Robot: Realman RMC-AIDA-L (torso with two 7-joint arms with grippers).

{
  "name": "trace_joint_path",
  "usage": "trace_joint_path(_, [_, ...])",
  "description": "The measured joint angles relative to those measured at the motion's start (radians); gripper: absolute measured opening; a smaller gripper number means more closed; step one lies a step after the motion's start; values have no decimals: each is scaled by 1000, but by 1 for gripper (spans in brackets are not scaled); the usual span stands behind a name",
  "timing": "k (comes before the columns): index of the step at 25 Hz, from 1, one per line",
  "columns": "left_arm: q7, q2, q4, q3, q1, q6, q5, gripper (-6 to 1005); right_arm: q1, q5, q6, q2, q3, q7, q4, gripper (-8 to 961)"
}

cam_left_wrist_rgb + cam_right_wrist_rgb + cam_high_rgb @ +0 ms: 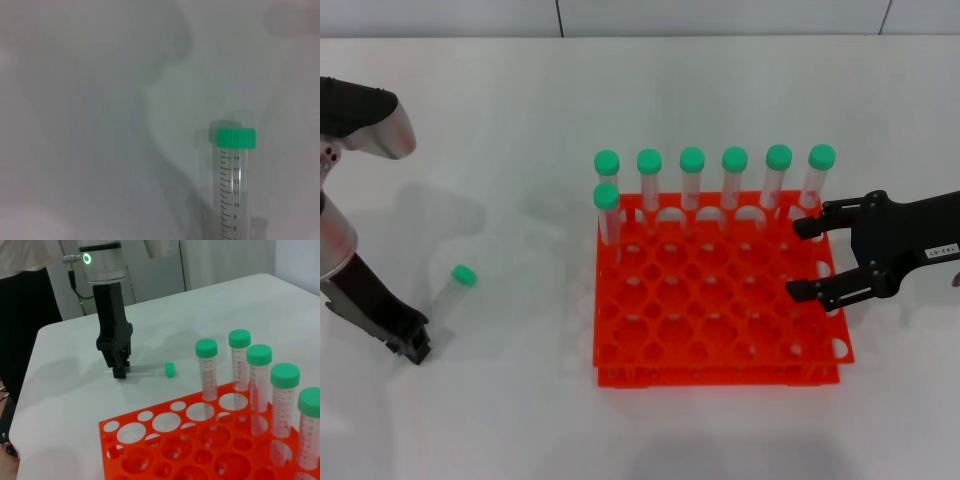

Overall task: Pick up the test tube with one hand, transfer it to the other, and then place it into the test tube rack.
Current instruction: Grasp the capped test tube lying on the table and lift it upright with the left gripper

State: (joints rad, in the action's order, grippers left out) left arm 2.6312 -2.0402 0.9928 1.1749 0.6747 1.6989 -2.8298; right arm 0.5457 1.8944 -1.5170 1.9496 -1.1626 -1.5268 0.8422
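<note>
The test tube lies on the white table at the left, its green cap (463, 275) pointing away from my left gripper (415, 347). That gripper has the green wrist light and stands tip-down on the table at the tube's tail end (120, 372). The left wrist view shows the tube's cap and graduated clear body (235, 190). In the right wrist view the cap (170, 370) lies beside the left gripper. My right gripper (795, 260), with the white sticker, is open and empty over the right edge of the orange-red test tube rack (720, 376).
Several identical green-capped tubes (692, 160) stand upright along the rack's back row and back left corner, and they also show in the right wrist view (248, 356). The rack's other holes (150, 437) are open. A dark-clothed person stands behind the table's far left edge.
</note>
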Motion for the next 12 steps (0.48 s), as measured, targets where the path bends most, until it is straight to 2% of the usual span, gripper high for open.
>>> trace_joint_path(1, [2, -1, 32, -2, -2, 3, -5, 185, -1, 0, 0, 0, 1, 0, 0, 769])
trace_joint_path(3, [3, -1, 60, -6, -6, 12, -3, 186, -2, 0, -1, -2, 2, -1, 0, 768])
trace_joint_path(7, [-4, -10, 234, -49, -37, 70, 26, 188, -4, 0, -5, -5, 3, -3, 0, 766])
trace_joint_path(12, [-33, -7, 412, -86, -87, 99, 157, 190, -6, 0, -3, -5, 3, -2, 0, 763])
